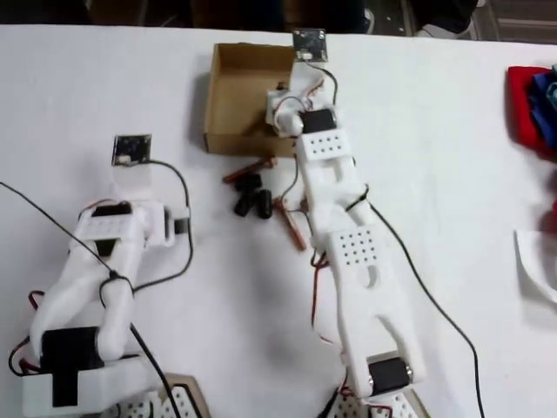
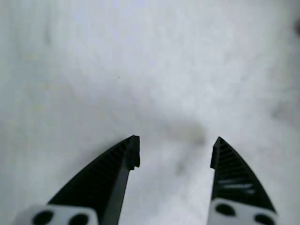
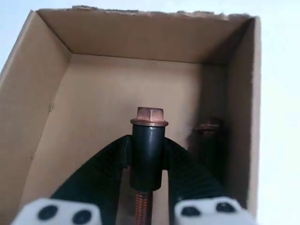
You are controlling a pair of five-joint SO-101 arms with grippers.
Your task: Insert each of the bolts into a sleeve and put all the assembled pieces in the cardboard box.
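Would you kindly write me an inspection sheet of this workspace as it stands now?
Surface: white table, no spills seen.
Job's things: box open; one bolt seated in a sleeve, held over the box; loose bolts and loose sleeves lie on the table beside the box.
Clutter: red and blue cloth at the table's edge.
Grippers: left gripper open, holding nothing; right gripper shut on the sleeve.
Cables: cable loops by the left arm; second cable trails beside the right arm.
Surroundings: dark furniture and floor beyond the table's far edge.
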